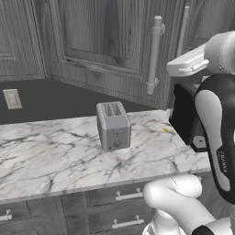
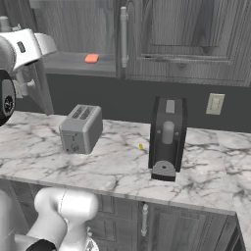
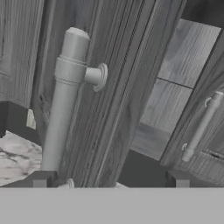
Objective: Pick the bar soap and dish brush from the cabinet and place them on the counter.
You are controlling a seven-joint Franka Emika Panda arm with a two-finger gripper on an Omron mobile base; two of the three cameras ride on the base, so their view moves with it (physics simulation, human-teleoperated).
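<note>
The bar soap [image 2: 91, 59], a small orange-red bar, lies on the grey shelf [image 2: 68, 64] inside the open cabinet [image 2: 196, 34]. The dish brush is out of view. In the hand view my gripper [image 3: 109, 180] is open, its dark fingertips [image 3: 41, 178] wide apart, close in front of the cabinet door's silver bar handle [image 3: 65, 100]. That handle runs down just beside the left fingertip, and nothing is held. The opened cabinet door [image 1: 101, 41] with its handle [image 1: 155, 55] hangs over the white marble counter [image 1: 55, 151].
A grey toaster [image 1: 113, 125] [image 2: 81, 128] and a black coffee machine [image 2: 167, 137] [image 1: 186, 117] stand on the counter [image 2: 117, 166], with a tiny yellow speck [image 1: 165, 130] between them. A wall socket [image 2: 214, 103] sits on the dark backsplash. A second door handle [image 3: 201, 127] shows further right.
</note>
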